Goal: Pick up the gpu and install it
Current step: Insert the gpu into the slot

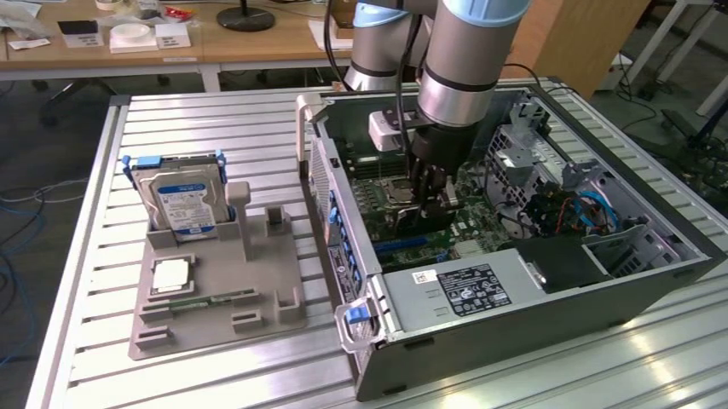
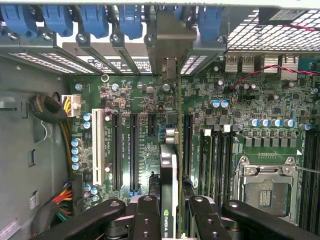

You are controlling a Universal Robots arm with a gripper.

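One gpu (image 2: 169, 190) is held edge-on by the gripper (image 2: 170, 220) inside the case (image 1: 512, 324), bracket toward the rear slots, so its edge meets the motherboard (image 2: 240, 100).

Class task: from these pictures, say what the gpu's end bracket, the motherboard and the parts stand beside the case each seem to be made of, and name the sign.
gpu end bracket: looks like bare metal, dull silver-grey sheen.
motherboard: seems laminated circuit board, glossy green with soldered parts.
parts stand: probably plastic, matte grey and blocky; possibly printed, hard to tell.
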